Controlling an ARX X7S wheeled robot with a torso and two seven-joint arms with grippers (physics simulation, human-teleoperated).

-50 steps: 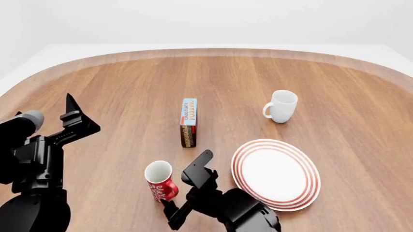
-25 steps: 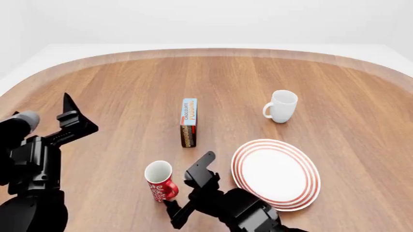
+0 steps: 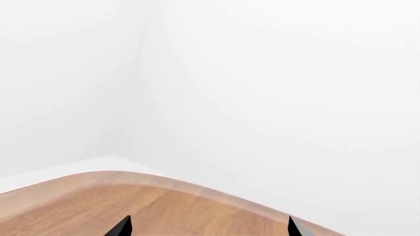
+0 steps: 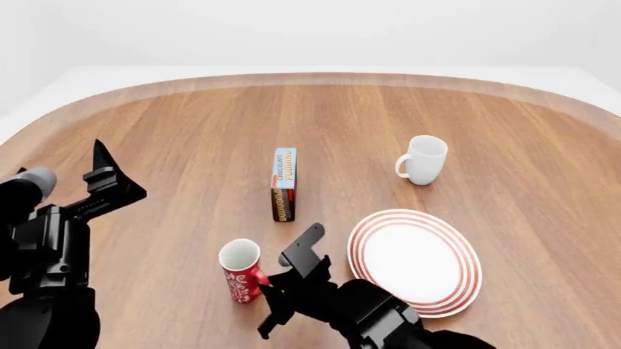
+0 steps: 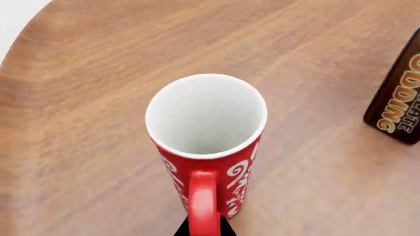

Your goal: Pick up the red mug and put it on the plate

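Note:
The red mug (image 4: 240,273) with white lettering stands upright on the table, left of the plate (image 4: 415,262), a white plate with red rings. In the right wrist view the mug (image 5: 206,147) is seen from above, its white inside empty and its handle toward the camera. My right gripper (image 4: 265,282) is at the mug's handle, and its dark fingertips (image 5: 204,229) sit tight against both sides of the handle. My left gripper (image 4: 116,174) is raised at the left, open and empty, and its tips (image 3: 207,230) are wide apart.
A chocolate pudding box (image 4: 283,184) stands behind the red mug and shows in the right wrist view (image 5: 397,105). A plain white mug (image 4: 423,160) stands at the back right. The wooden table's curved far edge (image 4: 321,78) meets a white wall.
My right gripper has moved in toward the red mug's handle and its fingers have closed around it. The mug stays on the table. The left arm has barely moved.

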